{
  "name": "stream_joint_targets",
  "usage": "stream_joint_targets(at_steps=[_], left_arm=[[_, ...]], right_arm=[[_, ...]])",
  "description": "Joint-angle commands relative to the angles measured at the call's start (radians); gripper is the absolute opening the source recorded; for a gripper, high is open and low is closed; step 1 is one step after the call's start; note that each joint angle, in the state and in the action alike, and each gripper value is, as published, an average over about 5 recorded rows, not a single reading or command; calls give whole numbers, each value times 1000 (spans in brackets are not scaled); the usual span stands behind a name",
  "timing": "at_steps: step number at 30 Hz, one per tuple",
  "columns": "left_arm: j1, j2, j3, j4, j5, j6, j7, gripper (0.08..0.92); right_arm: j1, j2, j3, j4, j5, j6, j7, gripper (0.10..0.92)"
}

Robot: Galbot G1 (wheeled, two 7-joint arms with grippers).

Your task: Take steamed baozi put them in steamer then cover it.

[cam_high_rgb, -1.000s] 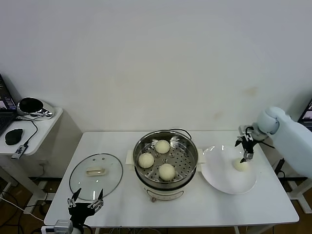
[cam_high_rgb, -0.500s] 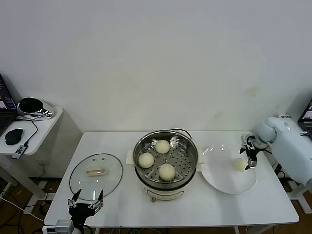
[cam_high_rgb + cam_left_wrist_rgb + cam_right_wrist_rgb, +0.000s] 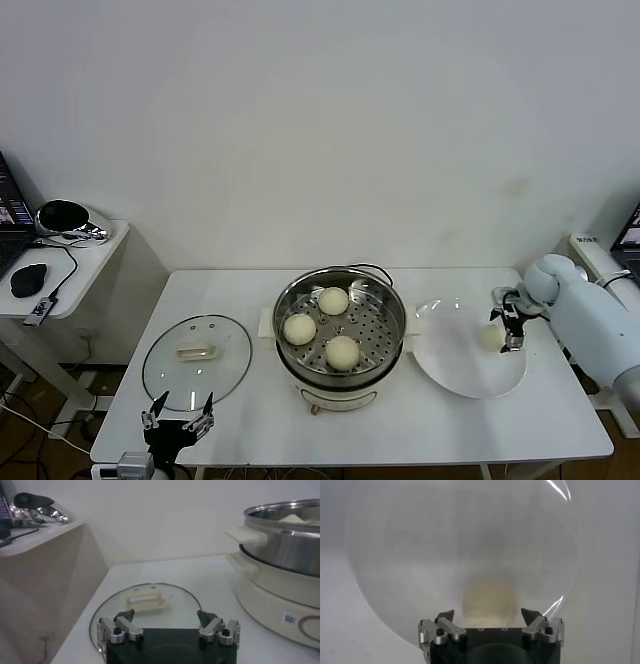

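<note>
Altogether four steamed baozi: three (image 3: 333,300) sit in the steamer (image 3: 341,325) at the table's (image 3: 250,415) middle, one (image 3: 491,337) on the white plate (image 3: 468,370) toward the right edge. Right gripper (image 3: 511,321) spreads its fingers over that bun; left gripper (image 3: 178,424), fingers open, waits at the front edge by the cover (image 3: 196,361).

Nothing blocks my right claw (image 3: 509,322) from the last bun (image 3: 491,337); the steamer (image 3: 341,320) stands uncovered.

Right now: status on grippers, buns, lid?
Right gripper open beside last baozi on plate. Left gripper open, idle near cover. Three buns in steamer. Nothing blocking.
</note>
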Motion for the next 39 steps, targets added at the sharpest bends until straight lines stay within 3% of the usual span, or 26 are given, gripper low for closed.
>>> stream_joint_targets(at_steps=[1,13,25,39], left_arm=[[0,1,0,4,1,-1,0,823],[-4,2,1,10,-2,-1,1,823],[-1,-1,11,7,-2,-2,-1,823],[-31,7,10,-7,-10,-2,0,823]], right_arm=[[-6,14,9,-27,-17,11,22,823],[0,17,-7,-23,-11,9,28,818],[10,-7,-13,14,19,-9,7,558],[433,-92,-412,304,472,-205,-87,543]])
